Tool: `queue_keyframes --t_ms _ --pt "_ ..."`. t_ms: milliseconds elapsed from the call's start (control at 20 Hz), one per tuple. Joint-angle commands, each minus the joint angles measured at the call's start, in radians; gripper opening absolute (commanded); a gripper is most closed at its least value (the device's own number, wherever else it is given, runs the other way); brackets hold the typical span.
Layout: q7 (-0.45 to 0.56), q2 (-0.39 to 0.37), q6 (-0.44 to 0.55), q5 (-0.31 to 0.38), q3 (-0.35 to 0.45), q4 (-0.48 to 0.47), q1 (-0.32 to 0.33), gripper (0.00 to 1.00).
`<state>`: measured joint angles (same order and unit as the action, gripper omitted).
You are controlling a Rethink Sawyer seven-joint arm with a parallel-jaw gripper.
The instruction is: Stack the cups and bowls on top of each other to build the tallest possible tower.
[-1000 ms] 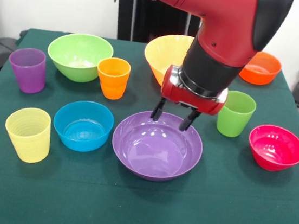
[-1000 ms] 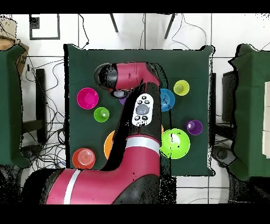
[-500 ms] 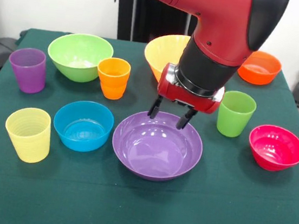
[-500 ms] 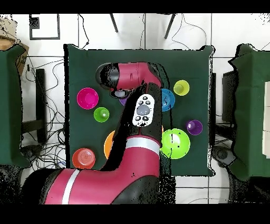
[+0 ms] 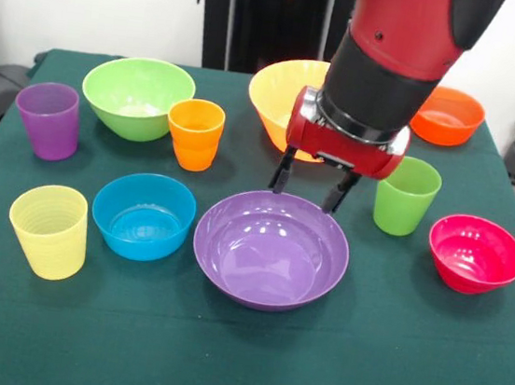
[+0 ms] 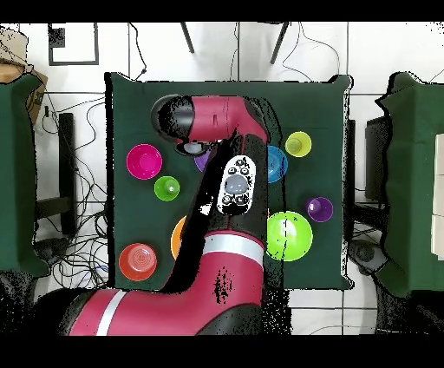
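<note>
there, open hand (image 5: 309, 190) well above purple bowl (image 5: 271, 250)

front across table (image 5: 52, 336), overhead straight down

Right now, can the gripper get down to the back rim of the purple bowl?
Probably yes: the gripper hangs open well above the purple bowl, with nothing between them.
</note>
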<state>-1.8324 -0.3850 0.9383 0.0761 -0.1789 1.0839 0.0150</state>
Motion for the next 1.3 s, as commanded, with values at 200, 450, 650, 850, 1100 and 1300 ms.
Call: queue_keyframes --t_ms 200,450,650,850,1100,1300 --pt "-0.139 -0.007 0.098 -0.032 0.05 0.011 -0.035 1.0" --pt "-0.161 0.012 0.114 -0.045 0.042 -0.021 -0.05 1.0" --pt "-0.171 0.025 0.104 -0.053 0.035 -0.029 -0.06 1.0" --pt "-0.182 0.04 0.102 -0.062 0.024 -0.041 -0.07 1.0" --pt "-0.193 0.057 0.112 -0.071 0.014 -0.067 -0.077 1.0" --pt "-0.2 0.066 0.113 -0.072 0.006 -0.073 -0.083 1.0"
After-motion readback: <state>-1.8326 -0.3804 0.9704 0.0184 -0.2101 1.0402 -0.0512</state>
